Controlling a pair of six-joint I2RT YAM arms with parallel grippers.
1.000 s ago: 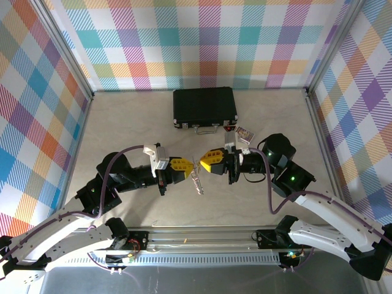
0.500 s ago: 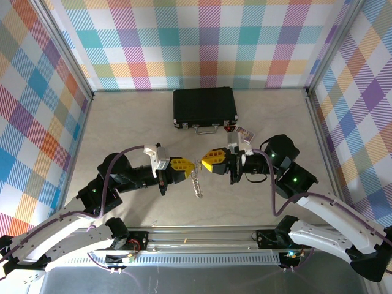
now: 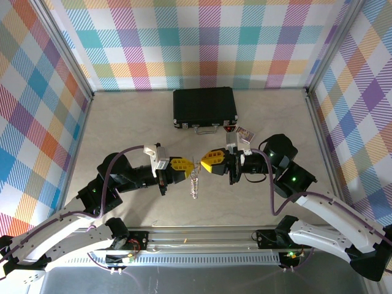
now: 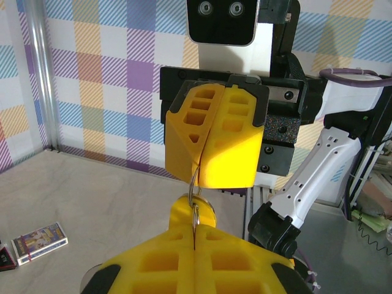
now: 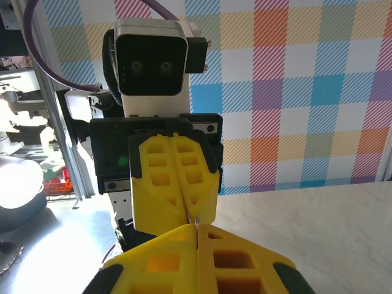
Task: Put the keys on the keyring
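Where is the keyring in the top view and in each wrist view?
Top external: keyring hangs at centre between both arms' yellow fingertips.
Left wrist: thin metal loop at centre, running from the facing fingertips into this arm's own.
Right wrist: at most a sliver where the fingertips meet; too small to confirm.
Shared landmark: the yellow fingertips, tip to tip.

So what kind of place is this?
Likely a robotics lab test cell: checked backdrop panels on metal framing enclose a tabletop, with the left arm and right arm bolted to a rail at its edge.
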